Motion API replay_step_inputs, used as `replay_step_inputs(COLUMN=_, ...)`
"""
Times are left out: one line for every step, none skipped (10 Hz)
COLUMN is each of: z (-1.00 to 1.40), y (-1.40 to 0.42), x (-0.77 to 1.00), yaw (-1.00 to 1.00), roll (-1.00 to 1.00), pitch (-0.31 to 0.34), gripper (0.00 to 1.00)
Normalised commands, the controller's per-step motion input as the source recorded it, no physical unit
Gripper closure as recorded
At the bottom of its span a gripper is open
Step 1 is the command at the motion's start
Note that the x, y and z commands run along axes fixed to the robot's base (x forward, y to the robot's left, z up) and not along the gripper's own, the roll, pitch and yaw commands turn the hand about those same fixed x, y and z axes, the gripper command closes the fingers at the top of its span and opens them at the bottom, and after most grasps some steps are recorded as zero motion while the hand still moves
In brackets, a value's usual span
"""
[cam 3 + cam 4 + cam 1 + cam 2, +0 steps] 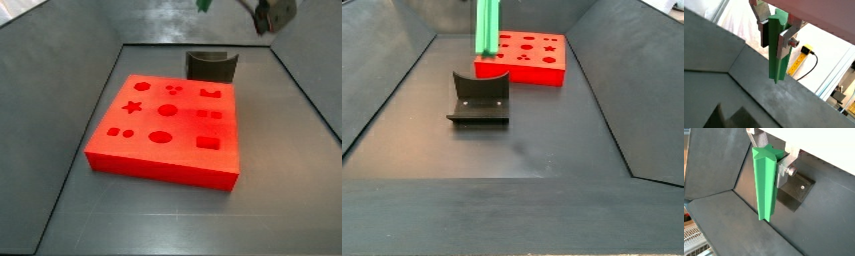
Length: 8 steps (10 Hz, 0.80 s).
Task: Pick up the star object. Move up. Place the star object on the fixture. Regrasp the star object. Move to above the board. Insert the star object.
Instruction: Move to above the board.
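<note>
The gripper (775,36) high above the floor has flat silver fingers (789,39), dark pads, one screw.

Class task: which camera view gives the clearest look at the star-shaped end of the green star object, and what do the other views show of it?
A wrist view: the star object shows its star end, held in the gripper. Another wrist view shows one edge; side views only parts.

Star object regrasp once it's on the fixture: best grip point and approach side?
Judging by shape: grip the star object near one end, pads across opposite flutes, coming from above. It hangs upright in the gripper now, above the fixture; its notch opens upward.
</note>
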Motion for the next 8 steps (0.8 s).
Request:
replay_step_inputs(z=1.00, y=0.05, x=-0.16, yaw=0.02, roll=-0.08, pitch=0.141, gripper=1.00)
replay_step_inputs(z=1.00, y=0.05, x=-0.15, yaw=0.05, roll=-0.06, pitch=0.135, gripper=1.00)
replay_step_inputs(z=0.95, y=0.03, x=-0.12, yaw=0.07, roll=-0.05, pitch=0.124, gripper=1.00)
replay_step_inputs(z=0.70, y=0.02, x=-0.08, yaw=0.08, roll=-0.05, pitch=0.099, gripper=1.00)
replay_step_inputs(z=0.52, y=0.00, x=-0.05, yaw=0.09, roll=-0.04, pitch=0.086, gripper=1.00)
replay_step_inputs(z=0.34, y=0.00, x=-0.02, yaw=0.09, roll=-0.04, pitch=0.081, gripper=1.00)
replay_step_inputs(z=0.17, y=-0.01, x=-0.01, yaw=0.09, roll=-0.04, pitch=0.080, gripper=1.00)
replay_step_inputs(z=0.14, y=-1.00, x=-0.39, yaw=0.01, roll=-1.00, pitch=0.050, gripper=1.00)
